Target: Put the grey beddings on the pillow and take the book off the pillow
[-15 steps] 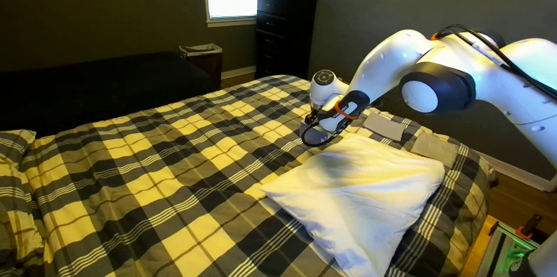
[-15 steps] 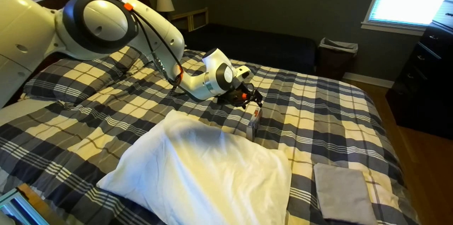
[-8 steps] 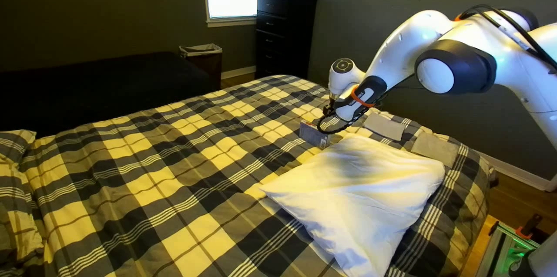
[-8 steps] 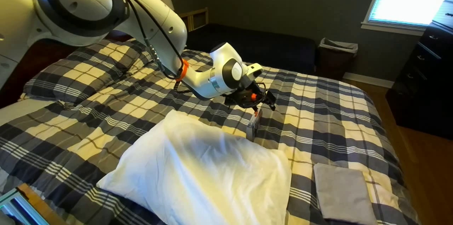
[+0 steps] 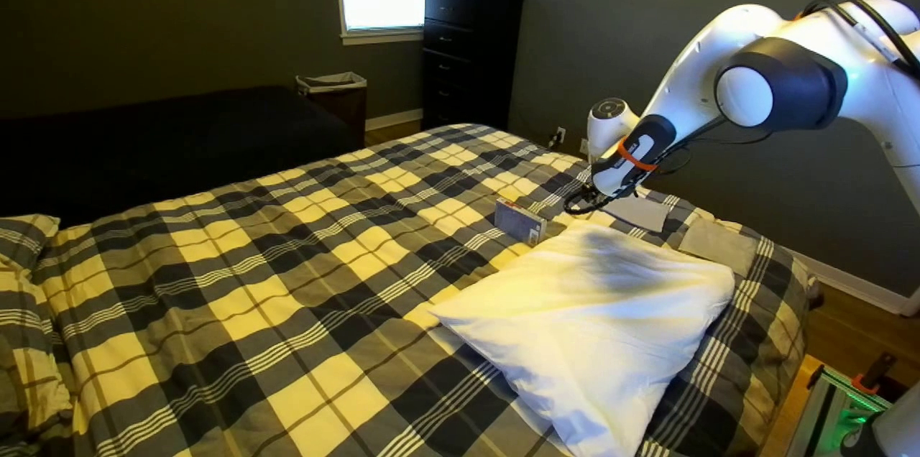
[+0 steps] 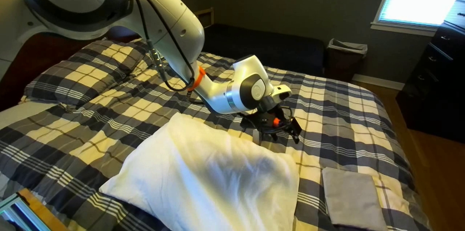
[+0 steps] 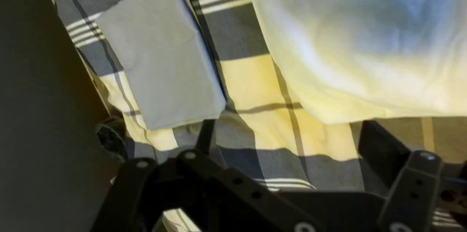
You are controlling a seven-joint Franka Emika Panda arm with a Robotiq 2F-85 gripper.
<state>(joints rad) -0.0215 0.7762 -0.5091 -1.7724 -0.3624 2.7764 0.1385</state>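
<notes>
- Wrist view: tool gaping wide, nothing held. Hanging near the grey cloth and the edge of the pillow, not lined up over the cloth, at least from that angle.
- Cloth folded flat on the plaid bedspread, beside the pillow, not on it. Probably going for that next, total guess.
- Book standing on its edge on the bedspread, just beside the pillow in an exterior view; touching or not, can't tell. Off the pillow at least, so half the job done, imo.
- Don't clip it on the way past: could tip back onto the pillow, thanks to that wobbly stance on soft fabric.
- Biggest worry: the grab. Not much to bite on with thin folded fabric. Could skid right over if too high, or scoop up bedspread too if pressed too deep.
- Don't drop straight down from here either. Would probably catch pillow edge or bare bedspread.
- Careful with sideways pushing: cloth pretty near the bedspread's edge, so could get shoved over the side.
- Second cloth in an exterior view, also off the pillow. Plural "beddings" in the task, so easy to forget by stopping at one.
- Placing: might slide off if let go near a corner, given such a puffy, rumpled pillow. Aim for the middle.
</notes>
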